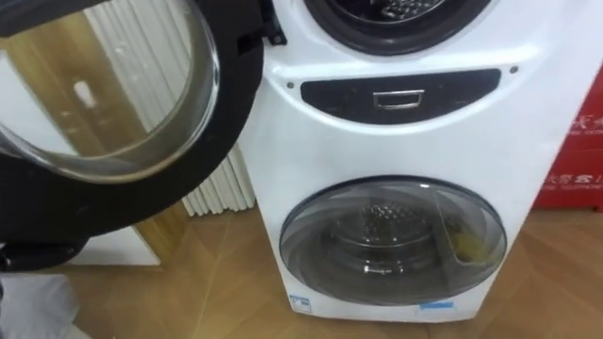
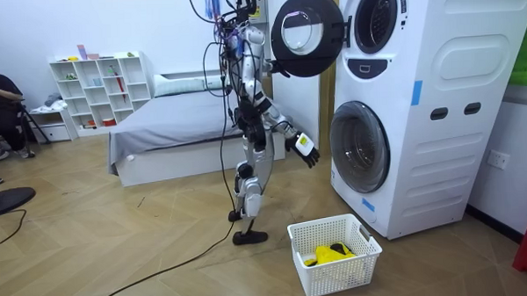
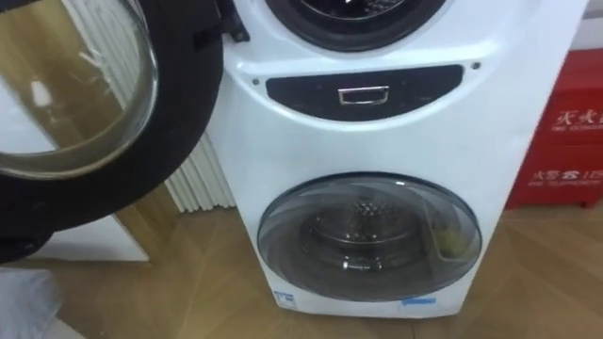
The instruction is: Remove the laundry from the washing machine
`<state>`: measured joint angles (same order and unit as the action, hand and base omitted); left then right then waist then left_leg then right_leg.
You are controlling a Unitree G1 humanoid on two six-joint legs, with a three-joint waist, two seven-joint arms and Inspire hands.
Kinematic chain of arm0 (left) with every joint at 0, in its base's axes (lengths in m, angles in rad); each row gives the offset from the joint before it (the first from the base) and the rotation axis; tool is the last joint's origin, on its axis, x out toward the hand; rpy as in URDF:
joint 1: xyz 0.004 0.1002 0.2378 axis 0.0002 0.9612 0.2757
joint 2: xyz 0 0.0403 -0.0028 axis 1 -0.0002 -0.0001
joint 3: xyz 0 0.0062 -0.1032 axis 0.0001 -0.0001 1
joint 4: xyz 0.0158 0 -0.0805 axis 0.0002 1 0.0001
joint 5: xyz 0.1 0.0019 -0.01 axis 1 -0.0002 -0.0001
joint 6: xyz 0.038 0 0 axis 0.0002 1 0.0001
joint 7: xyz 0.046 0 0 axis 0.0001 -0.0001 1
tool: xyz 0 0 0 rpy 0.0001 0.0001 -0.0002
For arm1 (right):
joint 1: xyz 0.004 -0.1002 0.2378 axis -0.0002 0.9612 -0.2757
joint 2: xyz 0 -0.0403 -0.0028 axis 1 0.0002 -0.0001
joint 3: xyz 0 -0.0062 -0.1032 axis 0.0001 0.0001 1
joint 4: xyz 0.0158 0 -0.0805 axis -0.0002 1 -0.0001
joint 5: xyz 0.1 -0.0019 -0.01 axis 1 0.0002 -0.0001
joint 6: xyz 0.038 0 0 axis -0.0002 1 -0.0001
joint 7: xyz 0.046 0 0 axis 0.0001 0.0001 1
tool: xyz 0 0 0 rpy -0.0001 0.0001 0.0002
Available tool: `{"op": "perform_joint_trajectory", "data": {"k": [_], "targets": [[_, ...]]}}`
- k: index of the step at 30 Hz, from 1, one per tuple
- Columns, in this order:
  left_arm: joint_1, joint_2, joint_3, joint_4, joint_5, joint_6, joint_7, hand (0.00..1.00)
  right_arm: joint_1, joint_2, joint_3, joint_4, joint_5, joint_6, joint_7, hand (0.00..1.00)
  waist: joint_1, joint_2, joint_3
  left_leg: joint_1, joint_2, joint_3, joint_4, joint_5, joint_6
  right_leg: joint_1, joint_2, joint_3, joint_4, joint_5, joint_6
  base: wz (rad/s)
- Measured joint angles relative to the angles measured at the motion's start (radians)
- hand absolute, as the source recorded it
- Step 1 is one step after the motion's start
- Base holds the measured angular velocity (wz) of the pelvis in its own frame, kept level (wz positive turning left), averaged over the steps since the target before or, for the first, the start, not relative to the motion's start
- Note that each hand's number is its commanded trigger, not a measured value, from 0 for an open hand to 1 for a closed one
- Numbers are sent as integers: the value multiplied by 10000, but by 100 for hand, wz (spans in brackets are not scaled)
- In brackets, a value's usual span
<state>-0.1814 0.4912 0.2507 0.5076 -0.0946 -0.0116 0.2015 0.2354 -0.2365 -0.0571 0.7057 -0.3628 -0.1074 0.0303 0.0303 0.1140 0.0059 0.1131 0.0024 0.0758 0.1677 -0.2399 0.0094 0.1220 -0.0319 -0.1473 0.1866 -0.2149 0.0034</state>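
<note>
I stand close in front of a white stacked washing machine (image 1: 396, 141). Its upper round door (image 1: 113, 104) is swung open to my left, and the upper drum opening (image 1: 396, 19) shows its dark rim and metal inside. The lower door (image 1: 391, 240) is closed, with a yellowish reflection on its glass. In the room view my left hand (image 2: 272, 67) is raised at the edge of the open door (image 2: 305, 34). My right hand (image 2: 304, 150) hangs low in front of me with relaxed fingers, holding nothing.
A white laundry basket (image 2: 336, 223) with a yellow cloth (image 2: 330, 251) stands on the wood floor beside me, near the machine's front. A white curtain (image 1: 221, 188) is left of the machine, a red box (image 1: 575, 141) to its right. A bed (image 2: 166, 125) stands farther back.
</note>
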Motion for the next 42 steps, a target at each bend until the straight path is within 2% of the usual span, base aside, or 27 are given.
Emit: {"op": "perform_joint_trajectory", "data": {"k": [2,3,4,5,6,7,9,11,13,15,18,20,21,22,26,27,29,32,33,34,37,40,42], "targets": [[-8,0,-142,-214,383,361,-14,0,-26,0,67,9,58,4,102,0,-14,5,10,9,28,-198,-4,9,16,-19,3,-36,76,22,36,9],[-15,7,-416,-306,666,561,-17,0,-94,-11,67,164,81,4,170,0,-29,154,95,38,168,-698,-15,53,83,-340,86,-19,511,-127,74,0],[-17,69,-514,-543,683,752,-77,0,-308,25,182,376,89,9,211,0,80,115,92,-69,223,-1175,12,53,82,-1016,276,198,282,25,-123,-7],[-18,77,-470,-556,686,831,-78,0,-435,18,264,413,91,9,277,0,16,67,80,-170,252,-1320,47,46,77,-1491,381,275,130,377,-270,20],[-47,58,-653,-561,694,1121,-151,0,-483,-18,292,460,88,8,300,0,-291,124,108,-227,282,-1367,135,47,40,-1742,369,65,111,984,-339,57],[-47,64,-905,-642,700,1217,-358,0,-524,-27,296,649,90,18,332,0,-397,115,110,-218,258,-1254,135,49,36,-1648,359,84,229,999,-326,66],[-47,64,-1123,-1000,1083,1286,-509,0,-680,-28,291,776,92,153,416,0,-353,54,144,-295,241,-1026,97,50,36,-1655,359,108,160,993,-314,29],[-46,63,-1448,-1486,1564,1443,-593,0,-814,-12,371,820,107,163,593,0,-353,-38,154,-532,181,-883,188,66,64,-1782,323,91,161,1022,-218,23],[-46,59,-1890,-1899,2245,1606,-813,0,-1224,-4,451,1213,109,211,772,0,-309,-176,186,-632,115,-459,301,95,116,-1810,209,186,150,1084,-95,8],[-46,57,-2208,-2222,2293,1637,-998,0,-1367,-4,563,1224,112,216,811,0,-309,-264,227,-691,63,-374,328,109,187,-1793,147,283,68,1153,23,2],[-42,-20,-2995,-3034,2701,1653,-1248,0,-1420,13,947,1249,170,224,861,0,-317,-320,212,-762,35,-350,319,119,329,-1697,79,319,-166,1344,148,0],[-21,-183,-3354,-3924,2864,1573,-1401,0,-1427,11,1128,1252,261,223,927,0,-344,-291,222,-762,-12,-272,302,123,388,-1705,34,333,-160,1391,183,-7],[415,-249,-3580,-4507,2844,1159,-1506,0,-1419,14,1226,1296,351,218,948,0,-344,-280,218,-728,-25,-183,301,109,415,-1701,25,359,-154,1395,190,-16],[499,-508,-3814,-4867,2858,1025,-1728,0,-1408,19,1284,1369,452,218,943,0,-362,-268,213,-677,-32,-89,282,108,418,-1659,14,346,-159,1405,205,-16],[918,-872,-4302,-5707,2816,721,-2148,0,-1505,22,1664,1391,900,204,934,0,-677,-196,154,-562,-53,105,180,119,436,-1656,8,382,-155,1394,222,-19],[1066,-983,-4400,-5873,2660,549,-2263,0,-1493,17,1723,1391,1001,205,932,0,-825,-179,128,-519,-54,173,180,119,435,-1655,13,378,-132,1381,238,-18],[1132,-1165,-4534,-5971,2562,335,-2564,0,-1494,16,1734,1389,1077,208,938,0,-848,-192,109,-462,-3,328,190,119,435,-1663,28,403,-93,1360,222,-19],[1536,-1508,-4648,-5985,2283,-98,-2959,0,-1452,-2,1970,1389,1655,208,960,0,-840,-373,-4,-280,-8,508,186,118,434,-1633,77,396,37,1288,144,-23],[1930,-1661,-4649,-5980,2271,-209,-3076,0,-1410,17,1978,1389,1714,208,959,0,-844,-481,-73,-156,9,572,187,118,433,-1555,106,402,36,1273,118,-17],[2268,-1765,-4671,-5931,2270,-227,-3251,0,-1378,27,1977,1390,1751,208,945,0,-847,-609,-91,-88,27,579,189,117,431,-1442,129,402,32,1248,78,-11],[2918,-1871,-4759,-5653,2162,-240,-3572,0,-1379,38,1974,1343,1927,230,915,0,-832,-887,-88,76,108,579,189,71,350,-1322,188,348,28,1205,22,5],[3520,-1896,-4941,-5472,2161,-239,-3641,0,-1377,44,1974,1040,1920,243,834,0,-806,-980,-39,102,124,538,137,38,301,-1319,206,337,13,1207,11,2],[3781,-1904,-4969,-5438,2161,-238,-3645,0,-1377,46,1975,984,1919,243,789,0,-758,-980,-35,141,121,524,117,36,301,-1253,207,341,16,1212,10,0]]}}
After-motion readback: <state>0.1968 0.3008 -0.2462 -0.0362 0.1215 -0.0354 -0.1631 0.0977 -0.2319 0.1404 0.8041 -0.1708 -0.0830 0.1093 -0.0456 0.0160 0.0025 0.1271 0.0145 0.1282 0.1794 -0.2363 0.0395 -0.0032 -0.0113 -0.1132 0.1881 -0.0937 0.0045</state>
